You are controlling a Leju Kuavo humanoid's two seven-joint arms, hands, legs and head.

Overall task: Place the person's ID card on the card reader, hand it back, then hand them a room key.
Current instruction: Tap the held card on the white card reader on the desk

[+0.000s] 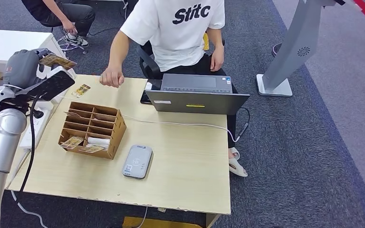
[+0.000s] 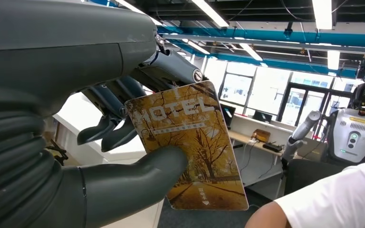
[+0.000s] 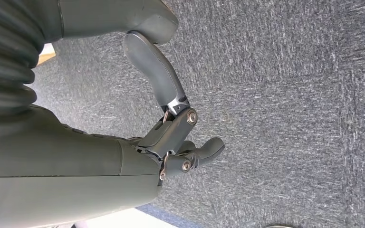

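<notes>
on the wooden table [image 1: 180, 161] sit a cardboard organizer [image 1: 92, 129] with cards and a white roll in its front compartments, a grey card reader [image 1: 137, 161] just beside its front right corner, and a laptop [image 1: 196, 93] at the far edge with a white cable [image 1: 180, 124] running across the tabletop. a single card [image 1: 81, 90] lies on the table beyond the organizer, near the fist [image 1: 111, 77] of a person in a white t-shirt [image 1: 176, 28] seated across the table. between the raised left hand [image 1: 28, 66] and that person lie the single card and a bare stretch of table

from the head view the room key [image 1: 56, 60] is a small patterned sliver sticking out above the left hand, at the table's left side, well apart from the reader. the left wrist view brings it close: the room key [image 2: 192, 147] is a yellow card with autumn trees and the word "motel", pinched between the thumb and the darker fingers [image 2: 107, 130] of the left hand [image 2: 100, 156], its long axis running across the hand, the free short end pointing outward toward the person's sleeve

the right wrist view has the right hand [image 3: 171, 133] hanging over grey carpet [image 3: 290, 95], fingers curled in around nothing
</notes>
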